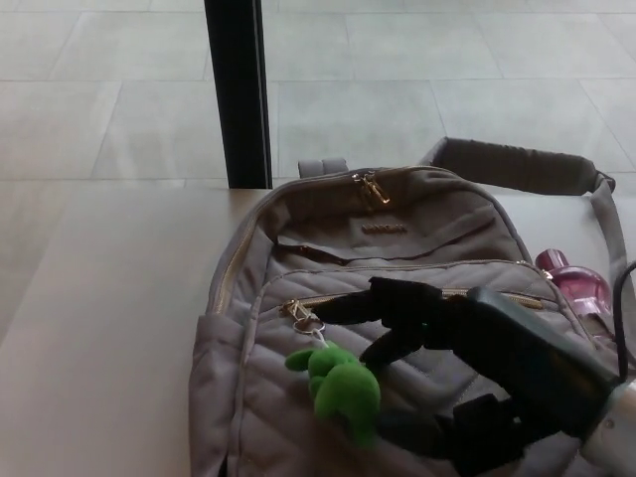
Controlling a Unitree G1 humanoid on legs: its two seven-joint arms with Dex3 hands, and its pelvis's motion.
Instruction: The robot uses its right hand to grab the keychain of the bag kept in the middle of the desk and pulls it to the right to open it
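At the left of the frame I see the bare worktop (pixel 99 328), with a black vertical post (pixel 237 94) rising behind it in the upper left. The grey quilted bag (pixel 397 238) lies flat at centre, its shoulder strap (pixel 512 164) trailing to the upper right. The front pocket's gold zipper (pixel 298 310) sits at the left end of its track, and from its ring hangs the green plush keychain (pixel 338 390), resting on the bag's front at lower centre. My right hand (pixel 417 328) enters from the lower right with its digits spread apart and holding nothing; the upper fingers (pixel 343 308) reach just beside the zipper ring, and the thumb lies low, near the plush. A small plate on the bag's upper panel bears writing too small to read. A pink bottle (pixel 581 288) lies beside the bag at the right edge.
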